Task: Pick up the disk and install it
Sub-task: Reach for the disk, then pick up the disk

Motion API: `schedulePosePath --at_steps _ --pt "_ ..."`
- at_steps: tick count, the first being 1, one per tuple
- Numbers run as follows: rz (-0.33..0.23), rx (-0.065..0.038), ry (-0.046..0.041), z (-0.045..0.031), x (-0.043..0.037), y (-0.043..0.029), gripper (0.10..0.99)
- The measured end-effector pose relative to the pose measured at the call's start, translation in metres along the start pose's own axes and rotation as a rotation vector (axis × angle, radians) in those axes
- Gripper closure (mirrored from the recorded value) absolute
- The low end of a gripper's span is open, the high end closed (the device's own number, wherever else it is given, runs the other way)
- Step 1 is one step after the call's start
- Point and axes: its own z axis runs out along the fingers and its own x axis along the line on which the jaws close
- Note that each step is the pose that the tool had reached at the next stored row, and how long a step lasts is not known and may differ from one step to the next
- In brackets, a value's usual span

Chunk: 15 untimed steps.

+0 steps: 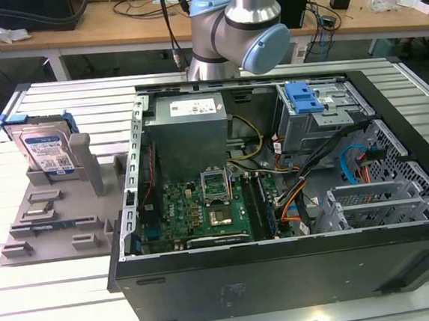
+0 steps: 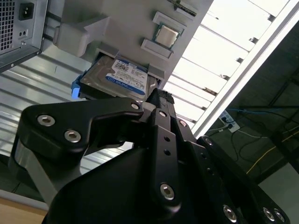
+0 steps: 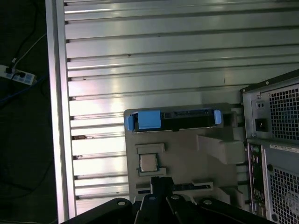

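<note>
- Currently the disk [image 1: 46,149] stands on edge in a slot at the far end of a grey fixture tray [image 1: 61,211], at the exterior view's left, with its labelled face showing and its blue rail frame around it.
- In both wrist views the disk [image 2: 119,77] [image 3: 173,120] sits in that same slot, and the gripper [image 2: 161,98] [image 3: 161,183] is above the tray and apart from it.
- The gripper is closed; nothing is seen in its grasp.
- A small square processor chip [image 3: 148,162] lies flat in a recess of the tray, between the disk and the gripper in the first wrist view.
- The tray lies on a slatted aluminium table [image 1: 61,294], just beside an open computer case [image 1: 285,274] that lies on its side.
- Inside the case are a green motherboard [image 1: 203,206], a grey metal box with a white sticker [image 1: 189,129] and, toward the exterior view's right, a drive cage with a bright blue latch [image 1: 303,96].
- The robot arm [image 1: 240,23] rises behind the case at the top of the exterior view.
</note>
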Motion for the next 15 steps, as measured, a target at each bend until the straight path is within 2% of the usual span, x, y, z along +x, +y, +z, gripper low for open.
schedulePosePath --at_steps 5,6,7,15 --pt "-0.002 0.000 0.0001 0.0000 0.0000 0.0001 0.980" --pt "-0.057 -0.001 0.0026 0.0000 0.0001 0.0001 0.980" --pt "-0.082 -0.002 0.0037 0.0000 0.0000 0.0001 0.980" --pt "-0.229 -0.005 0.0103 0.0000 0.0000 0.0001 0.980"
